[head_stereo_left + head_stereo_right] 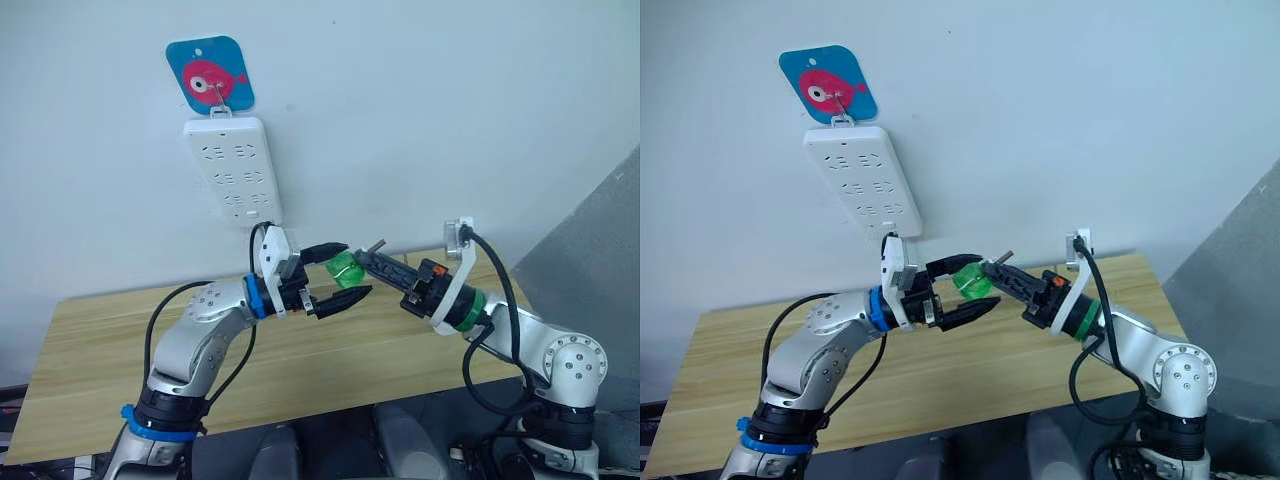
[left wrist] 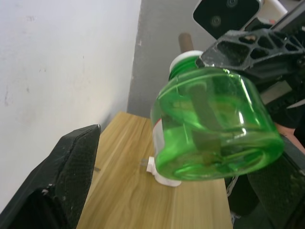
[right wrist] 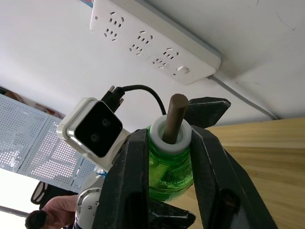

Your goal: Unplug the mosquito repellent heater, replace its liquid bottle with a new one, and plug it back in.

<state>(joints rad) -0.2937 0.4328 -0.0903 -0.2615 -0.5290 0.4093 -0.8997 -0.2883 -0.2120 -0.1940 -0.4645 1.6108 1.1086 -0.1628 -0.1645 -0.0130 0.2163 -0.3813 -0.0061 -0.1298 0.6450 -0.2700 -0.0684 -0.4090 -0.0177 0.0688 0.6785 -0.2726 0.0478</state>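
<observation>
The right gripper (image 3: 167, 157) is clamped on the green liquid bottle (image 1: 973, 281), its two black fingers (image 3: 126, 181) pressed against either side just under the white collar, with the brown wick (image 3: 174, 117) poking up between them; the bottle hangs in the air above the wooden table (image 1: 100, 340), tilted, held out toward the other arm. The left gripper (image 1: 336, 273) stands wide, one finger above the bottle and one below, the bottle's base sitting in the gap without either pad seeming to touch it; from the left wrist view the base faces the camera and nearly fills the opening. Behind, on the wall, the white power strip (image 1: 235, 170) hangs from a hook under a blue fish card (image 1: 210, 75); none of its sockets appears to be occupied. A small white piece (image 2: 159, 174) lies on the table beyond the bottle, which may be the mosquito repellent heater, though too little of it shows to be sure.

This looks like a hand-over from left to right. To do it well, the left fingers should close squarely across the wide green body, not the rounded rim, where smooth plastic could slip; the right should let go only once that grip is firm; the wick wants keeping clear of both grippers.
</observation>
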